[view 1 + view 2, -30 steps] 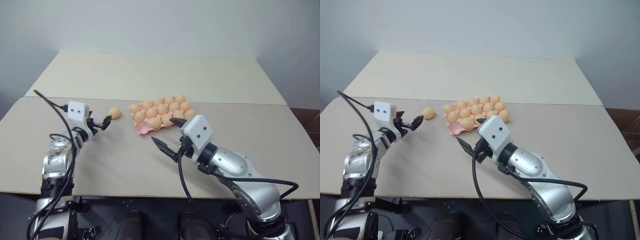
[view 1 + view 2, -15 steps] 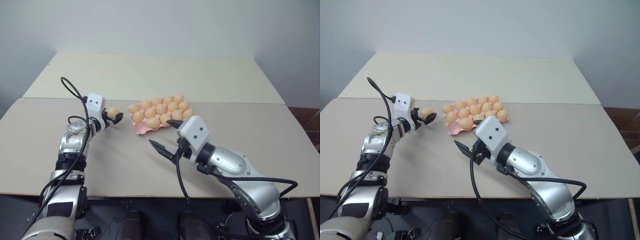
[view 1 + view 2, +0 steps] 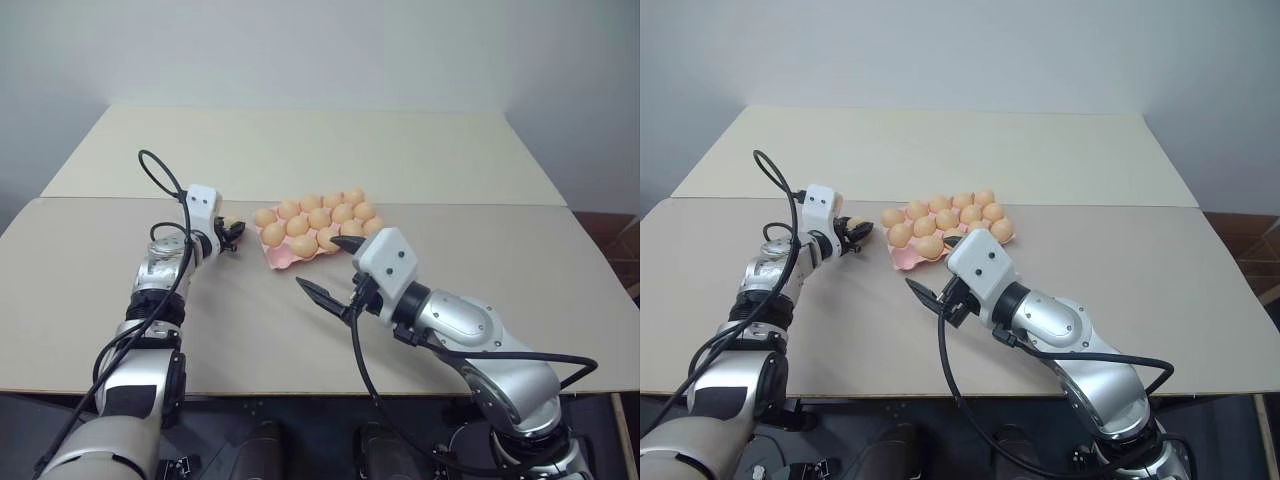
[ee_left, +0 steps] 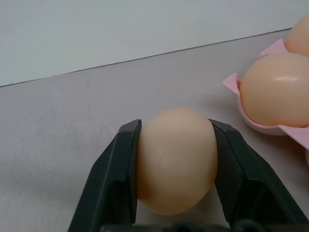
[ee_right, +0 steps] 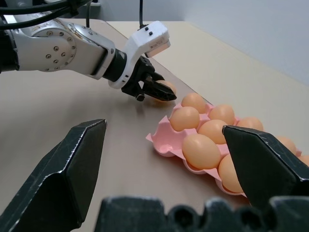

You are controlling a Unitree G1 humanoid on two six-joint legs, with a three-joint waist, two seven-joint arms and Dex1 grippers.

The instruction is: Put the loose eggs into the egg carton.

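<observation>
A loose egg [image 4: 176, 159], pale orange-tan, sits pinched between the two black fingers of my left gripper [image 3: 232, 232], which is shut on it low at the table surface. It lies just left of the egg carton [image 3: 283, 257], a pink moulded tray whose cups hold several like eggs [image 3: 305, 226]. The carton's near corner [image 4: 231, 82] and some seated eggs [image 4: 277, 89] show beside the held egg. My right gripper [image 3: 318, 262] hangs open in front of the carton's near edge, nothing between its fingers [image 5: 72, 164]. From its wrist I see the left gripper [image 5: 149, 89] on the egg.
The beige table [image 3: 250, 330] is made of two boards joined by a seam [image 3: 450, 205] running behind the carton. A black cable [image 3: 155, 175] loops above my left arm. Bare tabletop stretches to the right of the carton and along the front edge.
My left gripper has moved right to the loose egg and shut on it. The right arm has kept still, open.
</observation>
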